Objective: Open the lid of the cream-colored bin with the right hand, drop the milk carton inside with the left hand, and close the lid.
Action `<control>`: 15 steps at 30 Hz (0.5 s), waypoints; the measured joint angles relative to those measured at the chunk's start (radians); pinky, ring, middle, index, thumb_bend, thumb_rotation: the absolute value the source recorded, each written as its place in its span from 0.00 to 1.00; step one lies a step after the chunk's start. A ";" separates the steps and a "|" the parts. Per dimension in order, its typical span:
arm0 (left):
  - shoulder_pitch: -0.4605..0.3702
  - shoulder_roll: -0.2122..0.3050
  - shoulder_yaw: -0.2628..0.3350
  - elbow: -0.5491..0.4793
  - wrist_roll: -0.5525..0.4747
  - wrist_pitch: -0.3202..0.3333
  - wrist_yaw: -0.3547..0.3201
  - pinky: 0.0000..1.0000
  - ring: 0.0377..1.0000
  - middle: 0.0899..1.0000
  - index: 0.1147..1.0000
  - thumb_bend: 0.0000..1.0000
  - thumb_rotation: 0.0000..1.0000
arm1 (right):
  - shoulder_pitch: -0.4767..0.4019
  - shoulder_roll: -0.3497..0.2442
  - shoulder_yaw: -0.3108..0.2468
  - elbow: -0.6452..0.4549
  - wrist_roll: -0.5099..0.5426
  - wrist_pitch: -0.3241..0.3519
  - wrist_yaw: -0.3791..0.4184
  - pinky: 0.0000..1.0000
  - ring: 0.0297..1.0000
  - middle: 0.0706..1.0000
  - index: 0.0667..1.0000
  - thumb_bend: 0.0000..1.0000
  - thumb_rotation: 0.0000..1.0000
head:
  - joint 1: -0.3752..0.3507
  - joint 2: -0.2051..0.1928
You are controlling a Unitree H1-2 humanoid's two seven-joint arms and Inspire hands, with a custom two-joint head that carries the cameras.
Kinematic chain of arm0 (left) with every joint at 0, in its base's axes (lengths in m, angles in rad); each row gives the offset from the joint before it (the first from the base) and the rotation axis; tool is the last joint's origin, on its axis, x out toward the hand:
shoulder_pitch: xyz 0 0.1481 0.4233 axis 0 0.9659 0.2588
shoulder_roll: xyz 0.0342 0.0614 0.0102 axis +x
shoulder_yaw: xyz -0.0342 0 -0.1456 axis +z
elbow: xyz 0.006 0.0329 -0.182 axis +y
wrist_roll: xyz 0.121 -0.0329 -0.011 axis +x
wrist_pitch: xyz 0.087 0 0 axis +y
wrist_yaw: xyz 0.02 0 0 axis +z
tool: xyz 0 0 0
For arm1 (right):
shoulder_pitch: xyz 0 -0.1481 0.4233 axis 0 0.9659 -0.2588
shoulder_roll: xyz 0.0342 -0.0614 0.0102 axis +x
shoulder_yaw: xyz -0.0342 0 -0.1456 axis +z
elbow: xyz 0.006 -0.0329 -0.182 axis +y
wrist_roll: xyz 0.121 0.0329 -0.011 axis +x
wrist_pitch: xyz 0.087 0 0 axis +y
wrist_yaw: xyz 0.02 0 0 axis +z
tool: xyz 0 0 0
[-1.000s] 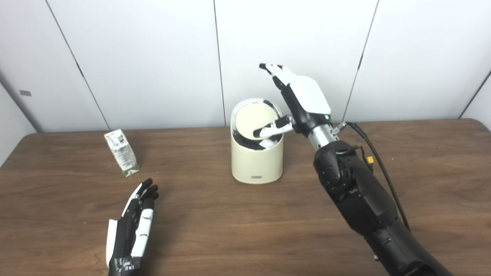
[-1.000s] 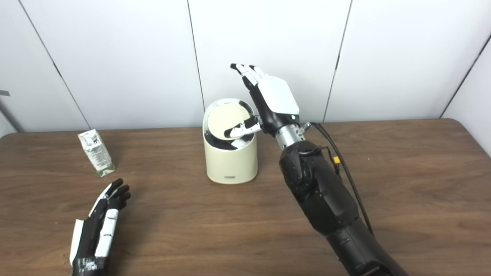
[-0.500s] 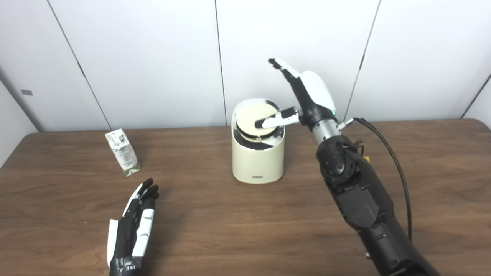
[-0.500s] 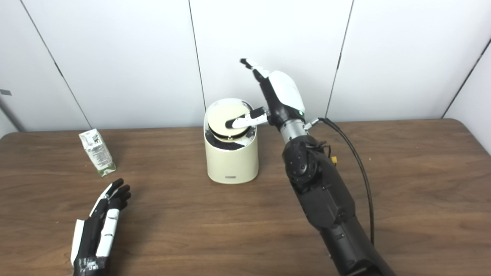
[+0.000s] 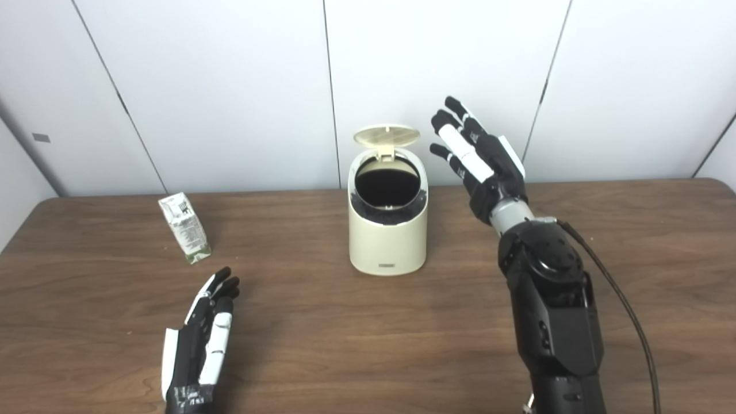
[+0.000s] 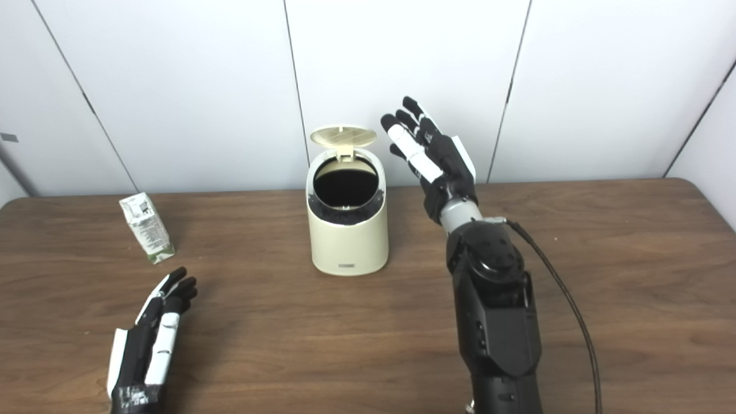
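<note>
The cream-colored bin (image 5: 387,230) stands at the centre of the frame on the wooden bench (image 5: 368,345), its lid (image 5: 386,135) flipped upright behind a dark, open mouth. Just right of the bin, raised level with the lid and clear of it, the right robot hand (image 5: 480,158) is spread wide — fingers apart, holding nothing. The milk carton (image 5: 184,227) stands tilted at the left of the frame, well apart from the bin. Below it, in the lower left, the left robot hand (image 5: 202,339) hovers on edge above the bench with fingers extended toward the carton — near it, not touching, empty. The carton's print and the small label low on the bin's front are too small to read.
</note>
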 measured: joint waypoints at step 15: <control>-0.002 0.003 -0.001 0.003 -0.003 0.000 -0.001 0.88 0.84 0.84 0.91 0.54 0.85 | 0.309 -0.111 0.099 -0.203 0.044 0.001 -0.075 0.91 0.94 0.94 0.92 0.43 0.58 | 0.002 0.009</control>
